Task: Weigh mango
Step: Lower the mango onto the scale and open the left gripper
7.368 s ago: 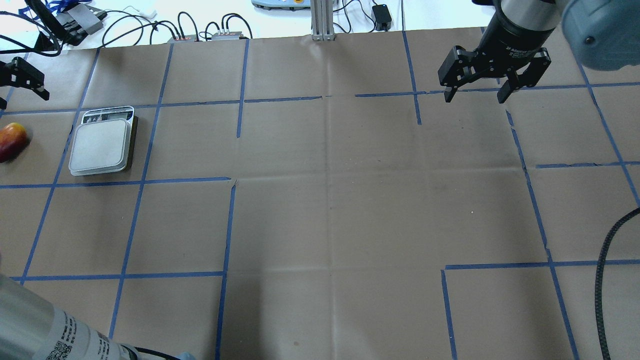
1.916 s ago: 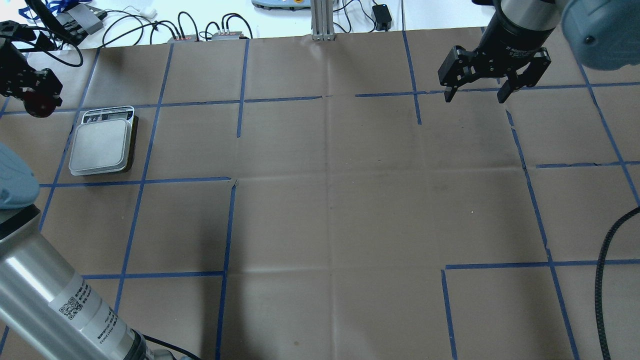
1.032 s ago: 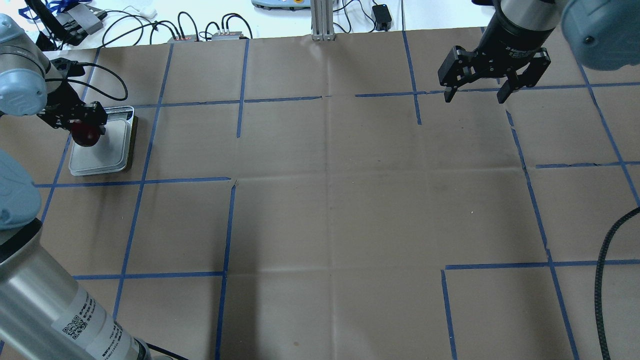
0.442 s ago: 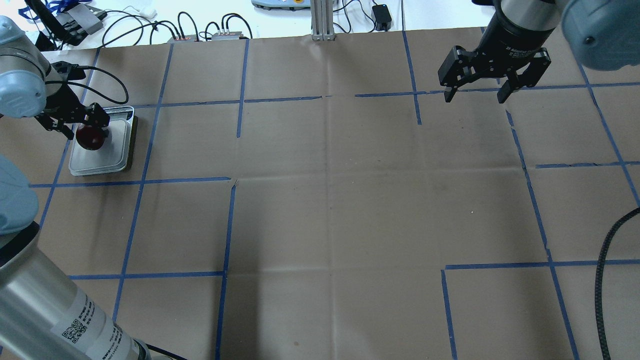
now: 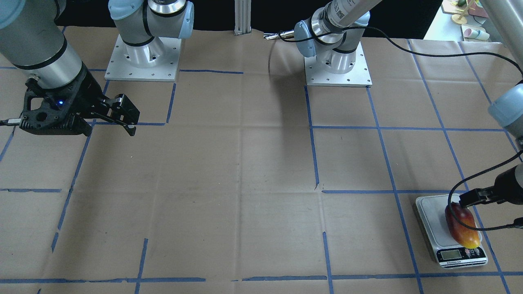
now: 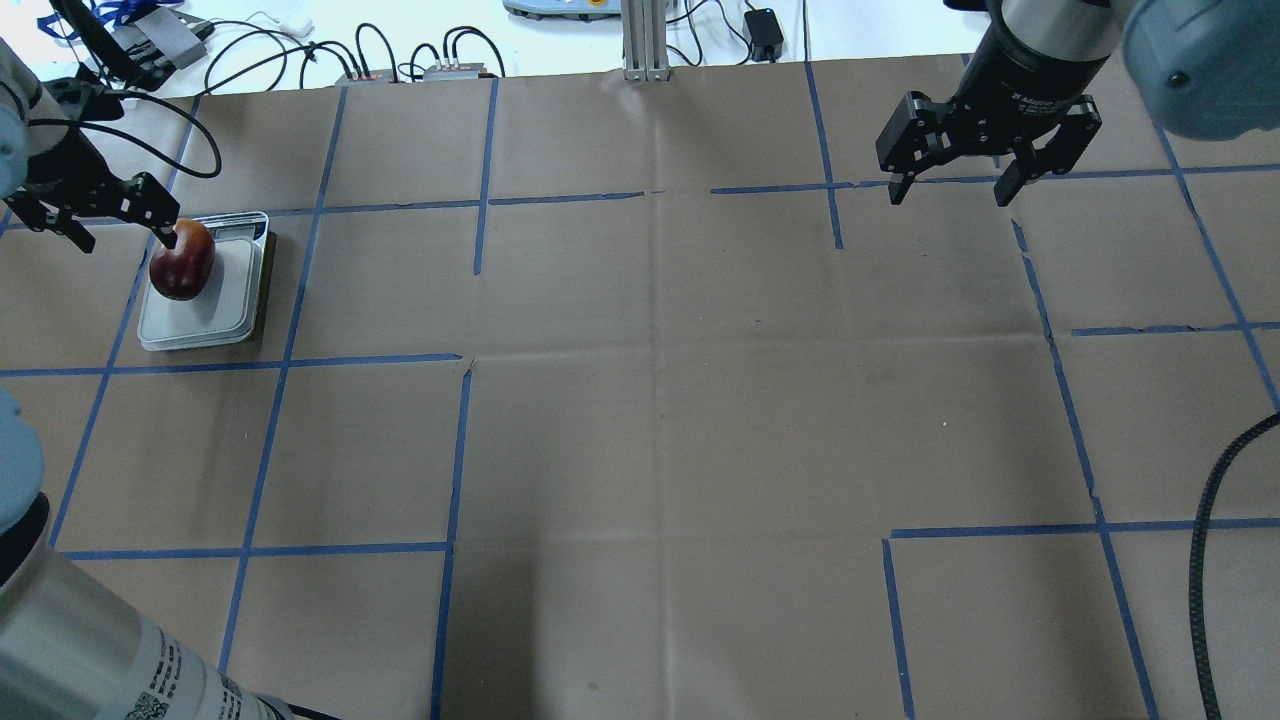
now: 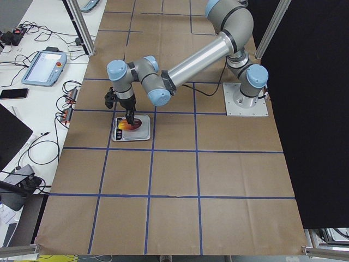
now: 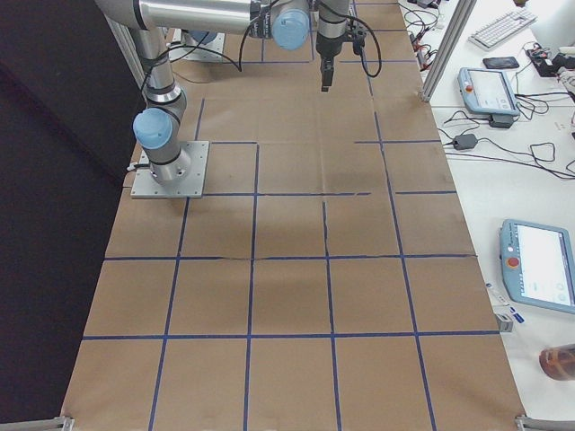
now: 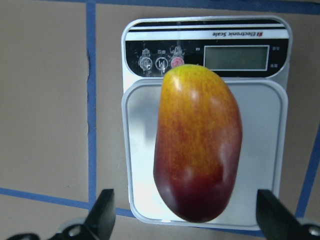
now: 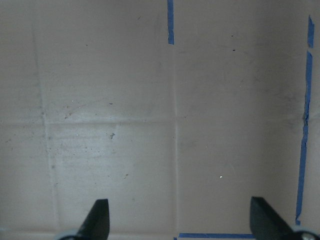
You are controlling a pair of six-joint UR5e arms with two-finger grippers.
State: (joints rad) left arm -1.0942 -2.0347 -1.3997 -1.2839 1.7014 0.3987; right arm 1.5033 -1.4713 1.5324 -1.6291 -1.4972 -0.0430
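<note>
- the glossy, elongated oval mango, dark red at one end and fading through orange to a yellow tip, lies flat on the pale platform of the small white digital kitchen scale.
- its yellow tip points at the scale's black control strip and, in the left wrist view, overlaps the edge of that strip just beside the buttons; the dark red end reaches near the opposite rim of the platform.
- the grey display beside the buttons is too faint to read.
- the left pincer hangs over the mango's dark red end with its black fingers spread wide apart; in the wrist view there is a clear gap between each finger and the fruit's sides, so it grips nothing.
- the scale sits on the brown paper-covered bench, just inside one square of the blue tape grid, at the robot's far left.
- the right pincer hovers above bare paper at the far right of the bench, well apart from the scale, its two fingers apart and holding nothing.
- the right wrist view shows only creased brown paper and strips of blue tape under those spread fingertips.
</note>
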